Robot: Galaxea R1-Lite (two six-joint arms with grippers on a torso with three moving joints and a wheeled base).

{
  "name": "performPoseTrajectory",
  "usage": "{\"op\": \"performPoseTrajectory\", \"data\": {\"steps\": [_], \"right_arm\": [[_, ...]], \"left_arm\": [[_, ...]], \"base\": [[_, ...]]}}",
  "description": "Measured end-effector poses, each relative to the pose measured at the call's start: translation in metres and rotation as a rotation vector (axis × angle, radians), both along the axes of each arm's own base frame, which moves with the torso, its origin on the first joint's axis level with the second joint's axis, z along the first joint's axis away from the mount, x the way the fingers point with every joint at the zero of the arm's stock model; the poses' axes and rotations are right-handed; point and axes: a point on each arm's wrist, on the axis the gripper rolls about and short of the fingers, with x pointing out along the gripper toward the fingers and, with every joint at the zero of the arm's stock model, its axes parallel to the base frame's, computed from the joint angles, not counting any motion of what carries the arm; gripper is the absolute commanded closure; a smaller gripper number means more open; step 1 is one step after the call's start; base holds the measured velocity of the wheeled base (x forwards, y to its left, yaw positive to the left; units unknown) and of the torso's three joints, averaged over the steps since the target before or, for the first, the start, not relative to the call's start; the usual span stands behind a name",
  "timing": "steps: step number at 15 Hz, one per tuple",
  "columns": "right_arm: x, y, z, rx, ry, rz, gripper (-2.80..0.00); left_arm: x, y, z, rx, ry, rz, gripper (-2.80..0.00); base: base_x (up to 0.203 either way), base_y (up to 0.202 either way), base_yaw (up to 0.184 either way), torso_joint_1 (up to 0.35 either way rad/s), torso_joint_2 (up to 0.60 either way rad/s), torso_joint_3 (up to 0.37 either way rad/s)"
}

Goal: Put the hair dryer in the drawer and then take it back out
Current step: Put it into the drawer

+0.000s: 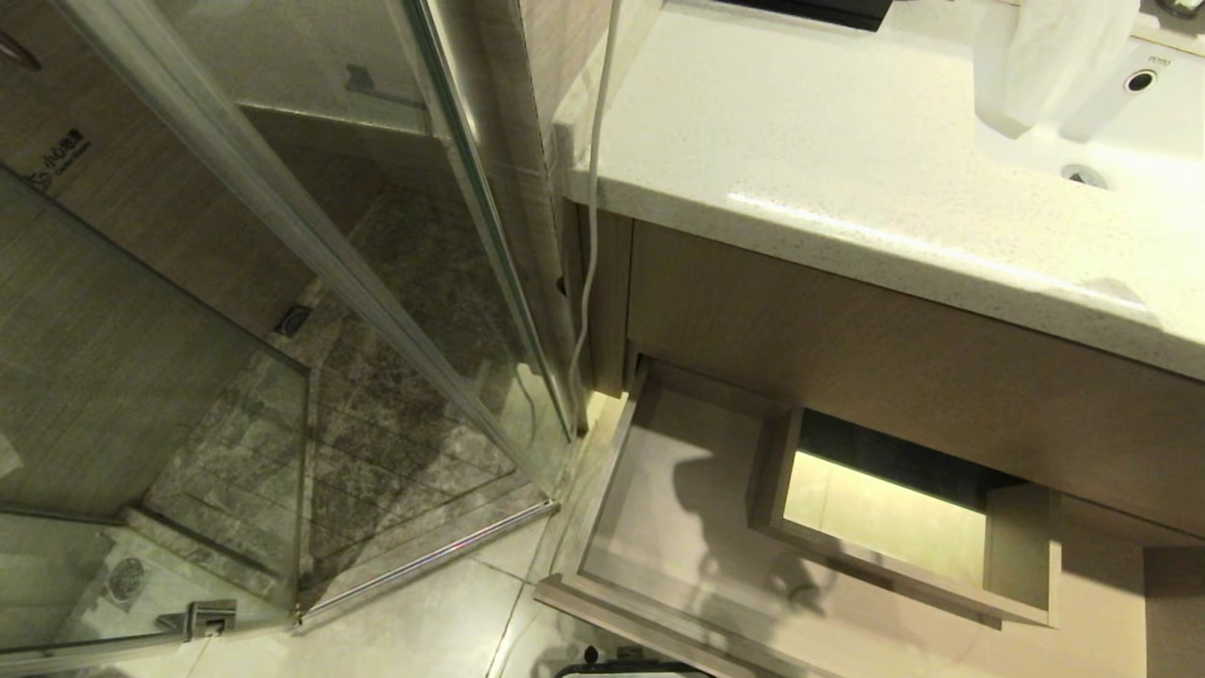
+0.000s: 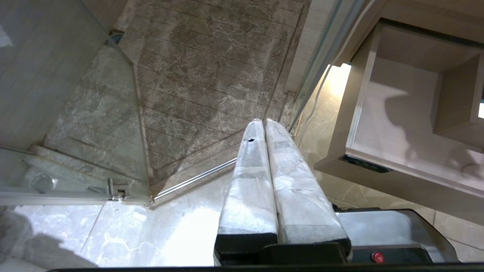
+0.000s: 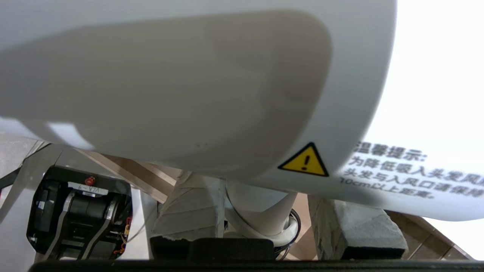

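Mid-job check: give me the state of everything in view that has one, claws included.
drawer: pulled open, nothing in the part that shows.
hair dryer: held up by its handle, outside the drawer.
right claw: shut on the hair dryer's handle.
left claw: shut, empty, parked above the floor.
shower glass door: standing ajar.
white cord: hanging down beside the vanity.
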Motion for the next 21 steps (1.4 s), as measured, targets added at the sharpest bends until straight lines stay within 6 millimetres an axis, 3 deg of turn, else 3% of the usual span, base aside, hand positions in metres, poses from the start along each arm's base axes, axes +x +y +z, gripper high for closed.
{"op": "performPoseTrajectory", "data": {"steps": [10,15,21], "right_arm": [[-0.0004,0.0000,0.0000,0.000,0.000,0.000,0.00],[-0.0009,-0.0002,-0.0009,-0.005,0.010,-0.012,0.00],[-0.0008,-0.0004,-0.0013,-0.005,0.014,-0.019,0.00]], "left_arm": [[0.0000,0.0000,0.0001,0.000,0.000,0.000,0.00],[0.0000,0.0000,0.0000,0.000,0.000,0.000,0.00],[0.0000,0.0000,0.0000,0.000,0.000,0.000,0.00]], "base": [[0.000,0.000,0.000,-0.004,0.00,-0.004],[0.000,0.000,0.000,-0.204,-0.01,-0.208],[0.000,0.000,0.000,-0.030,0.00,-0.033]]}}
